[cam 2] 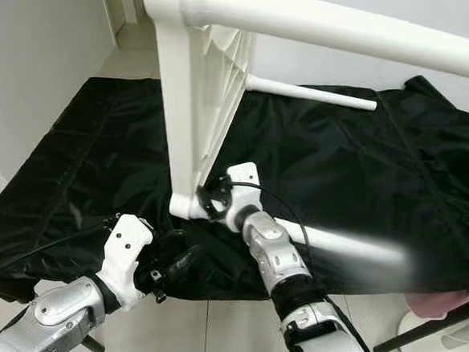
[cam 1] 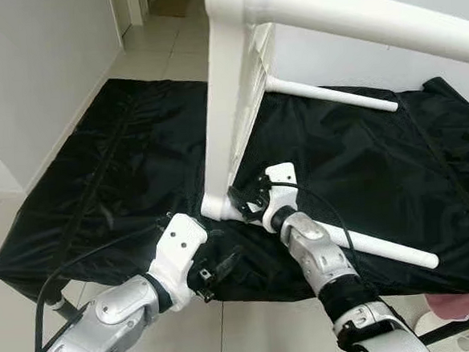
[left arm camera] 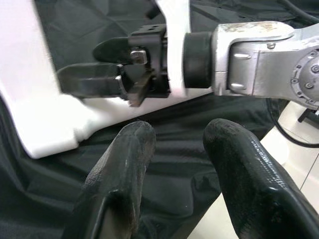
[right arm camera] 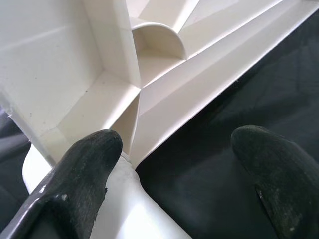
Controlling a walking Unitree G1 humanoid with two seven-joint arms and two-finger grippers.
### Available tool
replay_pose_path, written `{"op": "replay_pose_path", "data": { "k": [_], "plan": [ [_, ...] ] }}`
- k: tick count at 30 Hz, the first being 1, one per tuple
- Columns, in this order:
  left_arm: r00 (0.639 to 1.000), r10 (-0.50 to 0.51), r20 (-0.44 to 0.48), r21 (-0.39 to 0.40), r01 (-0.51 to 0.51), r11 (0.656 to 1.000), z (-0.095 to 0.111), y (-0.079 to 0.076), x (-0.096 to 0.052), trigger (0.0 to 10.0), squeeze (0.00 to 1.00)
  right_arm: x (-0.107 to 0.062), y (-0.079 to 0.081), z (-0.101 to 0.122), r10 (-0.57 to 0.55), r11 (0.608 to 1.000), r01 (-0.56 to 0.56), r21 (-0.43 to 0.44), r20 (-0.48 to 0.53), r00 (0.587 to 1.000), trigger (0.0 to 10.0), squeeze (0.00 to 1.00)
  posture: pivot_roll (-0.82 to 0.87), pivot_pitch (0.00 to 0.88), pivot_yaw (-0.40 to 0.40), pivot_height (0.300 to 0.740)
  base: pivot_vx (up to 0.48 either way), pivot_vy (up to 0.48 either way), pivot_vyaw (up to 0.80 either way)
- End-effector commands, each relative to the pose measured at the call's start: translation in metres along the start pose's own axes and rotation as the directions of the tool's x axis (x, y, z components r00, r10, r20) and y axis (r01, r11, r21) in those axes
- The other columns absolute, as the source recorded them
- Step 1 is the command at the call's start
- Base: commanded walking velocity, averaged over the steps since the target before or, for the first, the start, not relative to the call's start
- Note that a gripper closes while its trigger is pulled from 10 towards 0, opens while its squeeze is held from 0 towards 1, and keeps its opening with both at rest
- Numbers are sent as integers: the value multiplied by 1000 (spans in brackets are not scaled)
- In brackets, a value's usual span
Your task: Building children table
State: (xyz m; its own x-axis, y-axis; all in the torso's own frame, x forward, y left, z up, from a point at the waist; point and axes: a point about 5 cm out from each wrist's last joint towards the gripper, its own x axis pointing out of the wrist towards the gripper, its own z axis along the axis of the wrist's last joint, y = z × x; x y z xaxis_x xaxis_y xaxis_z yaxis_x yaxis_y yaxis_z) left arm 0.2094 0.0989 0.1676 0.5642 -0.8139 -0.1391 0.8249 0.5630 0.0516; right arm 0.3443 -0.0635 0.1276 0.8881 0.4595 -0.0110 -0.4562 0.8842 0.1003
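Right claw (cam 1: 244, 198): fingers wide, frame centre, at lower corner of white tabletop (cam 1: 229, 120). Left claw (cam 1: 218, 267): wide, empty, lower centre. Advice: seat leg (cam 1: 376, 247) squarely in corner socket.

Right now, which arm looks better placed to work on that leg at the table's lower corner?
Probably the right: its pincer sits open at the tabletop's corner where the leg joins. The left pincer is open, over the black cloth.

Pale tiled floor (cam 1: 170, 56), white wall (cam 1: 34, 69), black sheet (cam 1: 121, 168) spread out
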Motion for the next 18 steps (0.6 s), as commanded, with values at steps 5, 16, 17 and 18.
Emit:
{"op": "replay_pose_path", "data": {
  "k": [5, 16, 17, 18],
  "plan": [
    [994, -105, 3, 26, 105, 994, 3, -4, 0, 10000, 0, -2, 5, -8, 25, 1000, -25, -3, -23, 999, 10000, 0, 112, 59, -63, 740, 0, 0, 0],
    [990, 115, 84, -20, -114, 993, 13, 29, 10, 10000, 1000, -38, -38, 3, -133, 985, 143, -99, 97, 986, 10000, 0, 93, 53, -56, 740, 0, 0, 0],
    [990, 115, 84, -20, -114, 993, 13, 29, 10, 10000, 1000, -38, -38, 3, -133, 985, 143, -99, 97, 986, 10000, 0, 93, 53, -56, 740, 0, 0, 0],
    [988, 131, 84, -15, -130, 991, 14, 32, 11, 10000, 1000, -42, -42, 5, -148, 982, 160, -101, 114, 982, 10000, 0, 93, 52, -54, 740, 0, 0, 0]
  ]
}}
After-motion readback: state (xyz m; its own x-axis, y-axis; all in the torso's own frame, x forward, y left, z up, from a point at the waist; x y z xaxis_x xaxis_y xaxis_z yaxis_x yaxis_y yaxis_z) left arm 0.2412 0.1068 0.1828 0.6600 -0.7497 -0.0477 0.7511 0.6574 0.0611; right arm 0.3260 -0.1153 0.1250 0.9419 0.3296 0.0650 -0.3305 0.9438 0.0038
